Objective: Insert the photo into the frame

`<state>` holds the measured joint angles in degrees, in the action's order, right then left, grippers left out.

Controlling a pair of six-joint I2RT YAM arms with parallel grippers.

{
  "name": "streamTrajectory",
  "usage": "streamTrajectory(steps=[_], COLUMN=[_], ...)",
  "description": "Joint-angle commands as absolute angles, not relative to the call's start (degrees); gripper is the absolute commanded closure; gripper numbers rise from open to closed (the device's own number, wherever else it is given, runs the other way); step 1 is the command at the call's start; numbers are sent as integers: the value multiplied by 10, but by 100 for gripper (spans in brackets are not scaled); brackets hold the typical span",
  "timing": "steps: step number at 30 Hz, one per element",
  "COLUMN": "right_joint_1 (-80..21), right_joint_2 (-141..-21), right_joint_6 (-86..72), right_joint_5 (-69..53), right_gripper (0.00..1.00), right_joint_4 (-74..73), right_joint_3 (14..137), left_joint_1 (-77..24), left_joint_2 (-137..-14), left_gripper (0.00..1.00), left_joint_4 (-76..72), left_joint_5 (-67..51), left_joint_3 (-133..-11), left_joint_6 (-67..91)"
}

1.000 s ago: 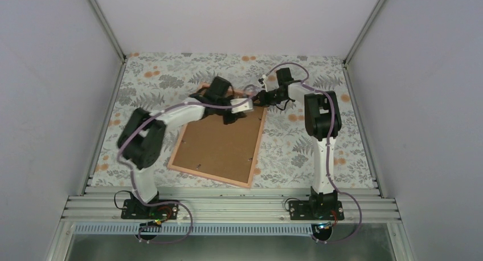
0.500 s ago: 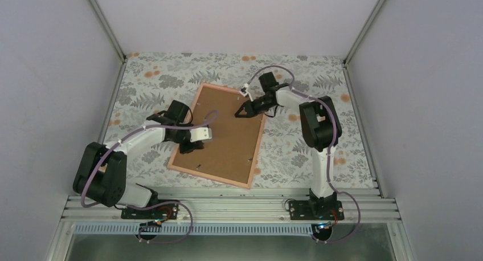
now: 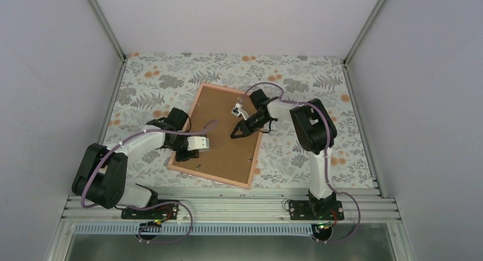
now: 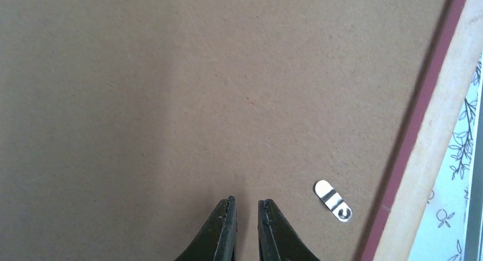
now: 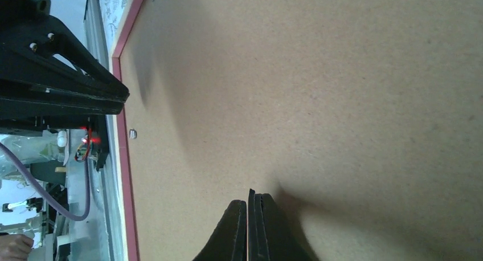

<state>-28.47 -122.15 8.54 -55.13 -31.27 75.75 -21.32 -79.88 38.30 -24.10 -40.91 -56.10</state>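
Both my arms have drawn back toward me along the board since a second ago, the left from the far end to the near left edge, the right from the far right corner to mid-board. My left gripper (image 4: 246,201) hangs just over the brown backing board (image 4: 171,101), its fingers a sliver apart with nothing between them. My right gripper (image 5: 250,195) points at the same board with its fingers pressed together, also empty. Just beside my left fingertips a small metal tab (image 4: 334,200) lies on the board near the rail of the frame (image 4: 441,130). The frame lies face down on the floral tablecloth (image 3: 319,153), the board seated inside it. I cannot see the photo in any view; if it is under the board, I cannot tell. I judge the frame light, thin and stiff, apt to slide on the cloth, and best pinched at its outer rail. The photo, being paper, would bend and crease, so I would take it by its border. I can read no brand, label or writing anywhere.
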Motion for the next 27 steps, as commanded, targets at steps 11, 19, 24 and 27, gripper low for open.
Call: streamTrajectory(steps=[11,19,24,27], right_joint_1=[-286,-284,-281,-279], right_joint_2=[-1248,-1246,-1245,-1246], right_joint_6=[120,121,120,120], right_joint_5=[-514,-510,-510,-510], right_gripper=[96,96,96,96], right_joint_4=[-299,-300,-300,-300], right_joint_3=[731,728,726,725], left_joint_1=[-235,-282,-312,-324], left_joint_2=[-806,-820,-829,-835], left_gripper=[88,88,88,88], left_joint_4=[411,408,410,417], left_joint_5=[-222,-220,-212,-208], left_joint_3=[-391,-385,-378,-378], left_joint_6=[-605,-604,-609,-619])
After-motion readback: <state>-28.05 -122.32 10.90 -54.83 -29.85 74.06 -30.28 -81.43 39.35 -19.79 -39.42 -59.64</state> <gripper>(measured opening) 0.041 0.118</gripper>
